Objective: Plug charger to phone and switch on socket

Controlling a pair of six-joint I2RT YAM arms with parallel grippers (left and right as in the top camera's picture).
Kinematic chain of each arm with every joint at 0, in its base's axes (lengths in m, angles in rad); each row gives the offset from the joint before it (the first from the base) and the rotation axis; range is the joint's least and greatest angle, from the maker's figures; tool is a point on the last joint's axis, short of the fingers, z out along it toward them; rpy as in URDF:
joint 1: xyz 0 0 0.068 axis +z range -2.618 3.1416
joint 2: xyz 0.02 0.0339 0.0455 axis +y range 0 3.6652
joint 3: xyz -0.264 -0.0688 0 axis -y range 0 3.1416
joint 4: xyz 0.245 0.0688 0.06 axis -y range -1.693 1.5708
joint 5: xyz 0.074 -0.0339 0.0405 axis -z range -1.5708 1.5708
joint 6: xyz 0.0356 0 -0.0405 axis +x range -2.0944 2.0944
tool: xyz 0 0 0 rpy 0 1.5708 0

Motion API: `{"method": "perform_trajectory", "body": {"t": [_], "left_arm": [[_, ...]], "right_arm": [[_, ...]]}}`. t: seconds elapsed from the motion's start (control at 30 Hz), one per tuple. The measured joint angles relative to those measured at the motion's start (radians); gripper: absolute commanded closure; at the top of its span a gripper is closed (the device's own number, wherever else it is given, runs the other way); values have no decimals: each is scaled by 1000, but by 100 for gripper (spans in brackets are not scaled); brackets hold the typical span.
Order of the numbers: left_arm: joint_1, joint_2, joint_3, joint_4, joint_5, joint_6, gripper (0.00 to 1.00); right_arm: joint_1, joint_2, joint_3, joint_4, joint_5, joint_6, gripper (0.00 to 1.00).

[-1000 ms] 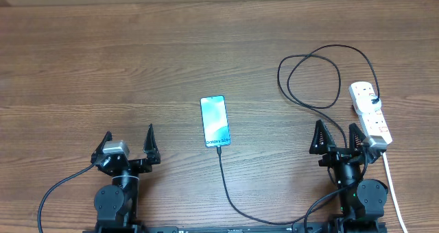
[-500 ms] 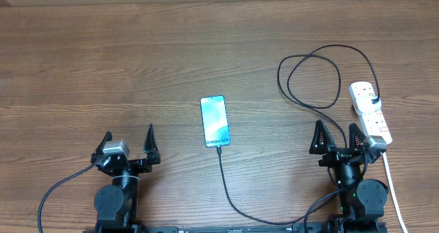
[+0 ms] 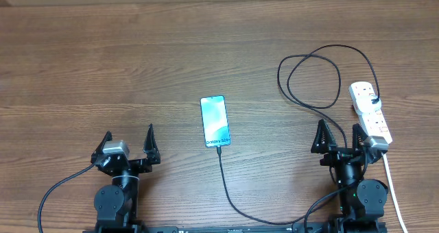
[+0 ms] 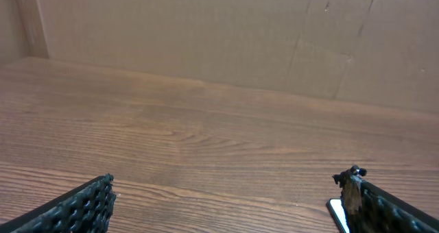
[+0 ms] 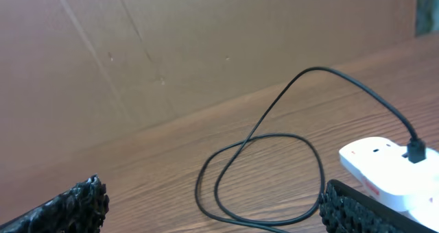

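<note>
The phone (image 3: 215, 121) lies face up at the table's middle with its screen lit; one corner (image 4: 336, 209) shows beside my left finger. The charger's black cable (image 3: 221, 168) runs from the phone's bottom edge toward me, then loops (image 5: 315, 69) back to a black plug in the white socket (image 3: 371, 114) at the right. I cannot tell whether the plug at the phone end is seated. My left gripper (image 3: 128, 140) stands open, left of the phone. My right gripper (image 3: 337, 128) is open beside the socket (image 5: 384, 166), holding nothing.
The socket's thick white cord (image 3: 391, 185) trails off toward the front edge at the right. A brown cardboard wall (image 4: 206, 34) stands along the table's far side.
My right gripper has shifted slightly to the right. The phone, cable, socket and left gripper stay as they were.
</note>
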Motion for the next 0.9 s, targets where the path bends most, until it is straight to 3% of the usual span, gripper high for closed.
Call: {"method": "perform_trajectory", "body": {"t": [0.33,0.9], "left_arm": [[0,0,0,0,0,0,0],[0,0,0,1,0,0,1]], "right_arm": [[-6,0,0,0,-2,-128,0],[-6,0,0,0,-12,-150,0]]}}
